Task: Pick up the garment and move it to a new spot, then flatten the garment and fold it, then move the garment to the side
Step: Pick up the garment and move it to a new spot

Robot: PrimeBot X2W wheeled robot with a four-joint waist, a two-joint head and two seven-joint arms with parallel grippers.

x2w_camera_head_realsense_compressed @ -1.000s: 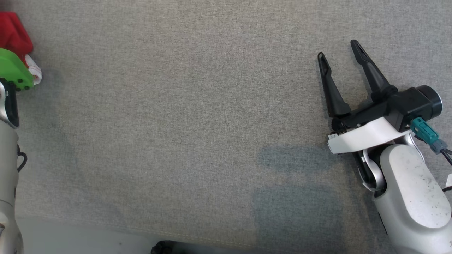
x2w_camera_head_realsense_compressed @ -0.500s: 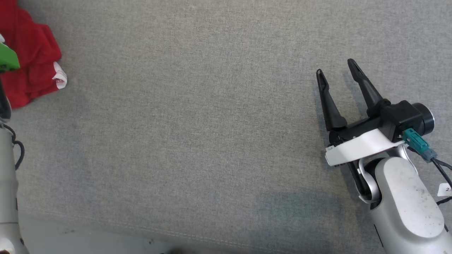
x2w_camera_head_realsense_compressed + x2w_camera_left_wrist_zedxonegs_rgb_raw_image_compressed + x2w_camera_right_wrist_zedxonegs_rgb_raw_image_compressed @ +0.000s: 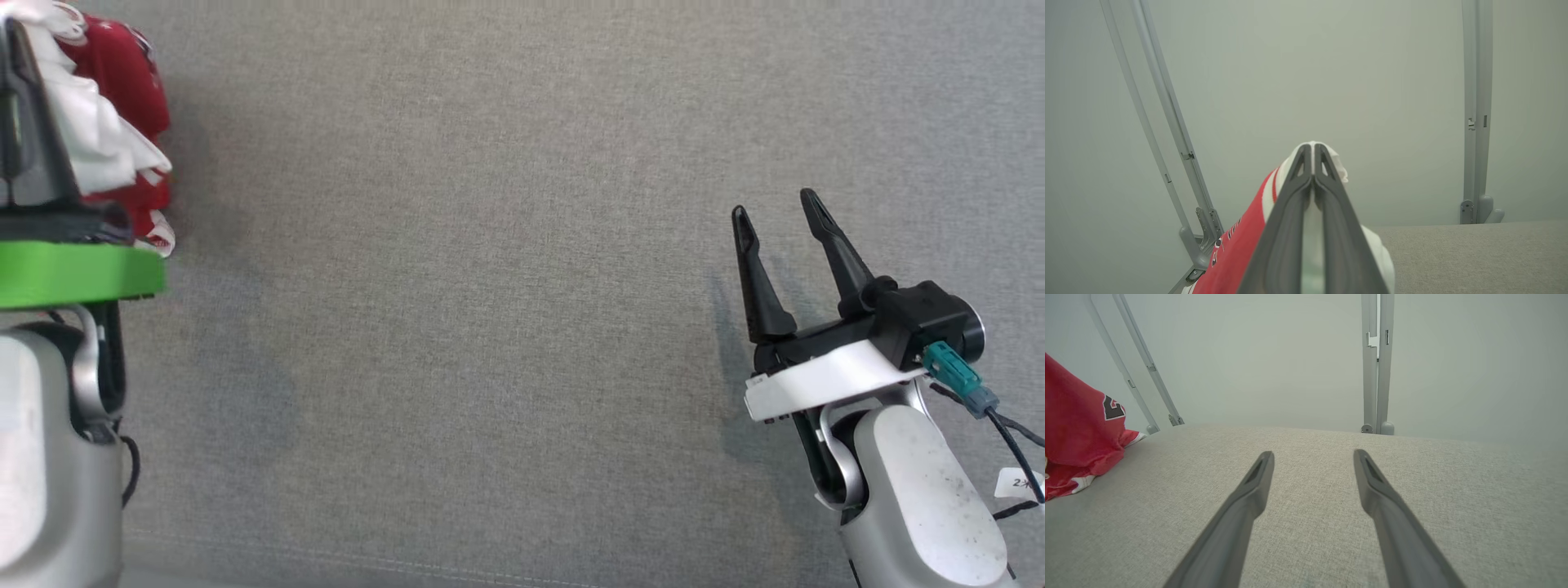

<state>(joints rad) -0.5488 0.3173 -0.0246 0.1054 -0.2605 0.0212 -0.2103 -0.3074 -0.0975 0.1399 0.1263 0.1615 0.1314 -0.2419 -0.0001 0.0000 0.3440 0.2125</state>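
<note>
At the far left of the grey fabric-covered table (image 3: 490, 286), the red-and-white jersey garment (image 3: 122, 73) is clamped in the left gripper (image 3: 1312, 147) and partly raised. The right gripper (image 3: 775, 204) is spread apart, empty. Pick-up is judged done; relocation, flattening, folding and setting aside are left.

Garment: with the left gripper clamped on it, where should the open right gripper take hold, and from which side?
Likely the white-trimmed lower edge, where the garment trails onto the grey surface. Come in low from the robot's right: that edge faces the open right gripper, and the left gripper pinches the white top fold.
</note>
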